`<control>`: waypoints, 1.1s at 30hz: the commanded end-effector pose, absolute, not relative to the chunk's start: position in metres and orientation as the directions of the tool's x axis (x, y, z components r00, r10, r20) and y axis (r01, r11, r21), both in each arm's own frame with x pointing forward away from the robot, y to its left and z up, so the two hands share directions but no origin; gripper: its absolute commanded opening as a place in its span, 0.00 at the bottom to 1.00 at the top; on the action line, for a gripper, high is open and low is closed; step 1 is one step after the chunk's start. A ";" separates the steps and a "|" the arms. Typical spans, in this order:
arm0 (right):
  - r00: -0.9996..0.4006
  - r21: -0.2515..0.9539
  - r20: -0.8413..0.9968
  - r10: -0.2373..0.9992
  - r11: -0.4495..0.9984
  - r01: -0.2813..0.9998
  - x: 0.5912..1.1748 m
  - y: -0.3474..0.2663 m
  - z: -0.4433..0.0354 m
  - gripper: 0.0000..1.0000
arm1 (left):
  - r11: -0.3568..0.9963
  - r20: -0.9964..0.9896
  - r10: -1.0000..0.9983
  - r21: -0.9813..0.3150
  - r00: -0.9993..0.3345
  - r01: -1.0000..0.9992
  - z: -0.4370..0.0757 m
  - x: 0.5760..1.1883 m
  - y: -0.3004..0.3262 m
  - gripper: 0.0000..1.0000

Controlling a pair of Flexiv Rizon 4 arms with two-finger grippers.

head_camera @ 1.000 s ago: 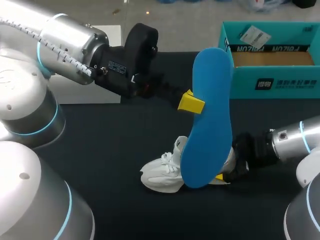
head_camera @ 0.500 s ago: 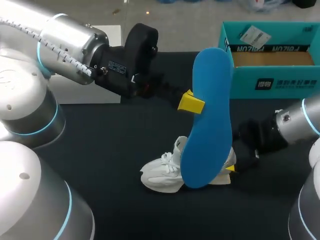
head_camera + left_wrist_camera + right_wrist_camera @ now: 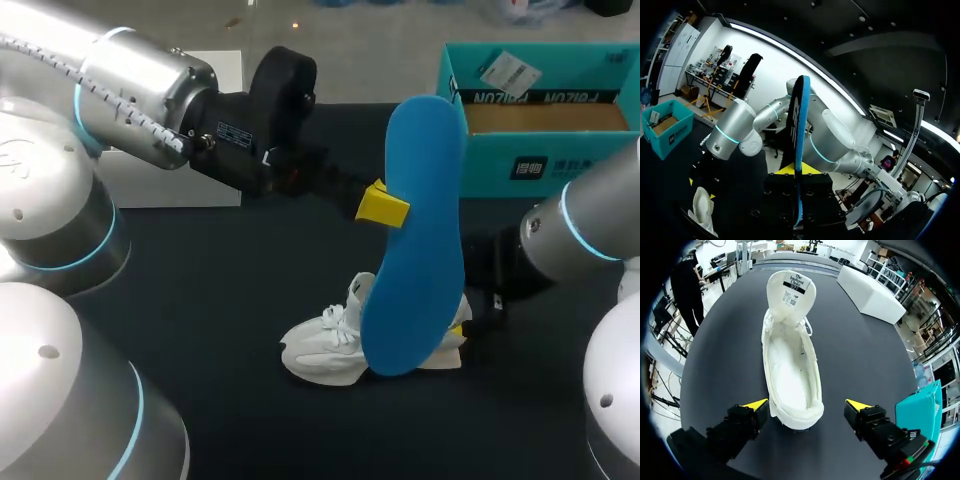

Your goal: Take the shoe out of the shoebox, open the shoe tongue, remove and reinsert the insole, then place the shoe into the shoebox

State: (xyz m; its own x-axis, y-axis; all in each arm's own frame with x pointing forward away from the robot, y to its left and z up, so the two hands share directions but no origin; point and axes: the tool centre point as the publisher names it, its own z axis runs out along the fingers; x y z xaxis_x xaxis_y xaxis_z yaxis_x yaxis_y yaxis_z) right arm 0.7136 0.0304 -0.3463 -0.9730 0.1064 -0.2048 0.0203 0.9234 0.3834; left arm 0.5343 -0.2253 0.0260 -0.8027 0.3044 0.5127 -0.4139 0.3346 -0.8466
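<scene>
Left arm (image 3: 150,90) holds the blue insole (image 3: 420,230) upright; right arm (image 3: 585,230) low at the white shoe (image 3: 790,360)
The left gripper (image 3: 383,205) is clamped on the insole's edge above the black table (image 3: 220,280). The right gripper (image 3: 806,406) stands wide apart, gripping nothing, with 1 finger on either side of the shoe's heel. The teal shoebox (image 3: 540,140) sits at the table's far right. From above, the insole hides the shoe's middle

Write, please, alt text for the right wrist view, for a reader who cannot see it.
A white shoe lies on the black table with its tongue folded open and its inside exposed. Its heel points toward the right gripper, whose open yellow-tipped fingers stand either side of the heel. A corner of the teal shoebox shows beside the gripper.
</scene>
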 end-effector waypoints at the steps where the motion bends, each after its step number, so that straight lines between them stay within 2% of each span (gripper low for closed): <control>1: -0.968 0.074 -0.223 0.113 0.992 0.099 0.711 0.037 -0.349 1.00 | 0.333 0.512 0.304 -0.847 -0.803 -0.414 0.025 0.534 -0.225 0.00; 11: -0.971 0.084 -0.211 0.110 0.992 0.095 0.710 0.038 -0.351 1.00 | 0.333 0.512 0.304 -0.847 -0.803 -0.414 0.025 0.534 -0.225 0.00; 17: -0.990 0.022 -0.126 0.059 0.998 0.057 0.707 0.042 -0.357 1.00 | 0.333 0.512 0.304 -0.847 -0.803 -0.414 0.025 0.534 -0.225 0.00; 33: -0.994 0.028 -0.097 0.043 0.999 0.041 0.705 0.038 -0.357 1.00 | 0.333 0.512 0.304 -0.847 -0.803 -0.414 0.025 0.534 -0.225 0.00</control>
State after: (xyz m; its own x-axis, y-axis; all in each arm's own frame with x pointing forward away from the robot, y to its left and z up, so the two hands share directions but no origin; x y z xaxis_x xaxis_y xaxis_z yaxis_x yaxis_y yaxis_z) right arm 0.7056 0.0405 -0.3558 -0.9946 0.0444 -0.0943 0.0425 0.9989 0.0217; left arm 0.5342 -0.2253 0.0260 -0.8027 0.3045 0.5127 -0.4139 0.3346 -0.8466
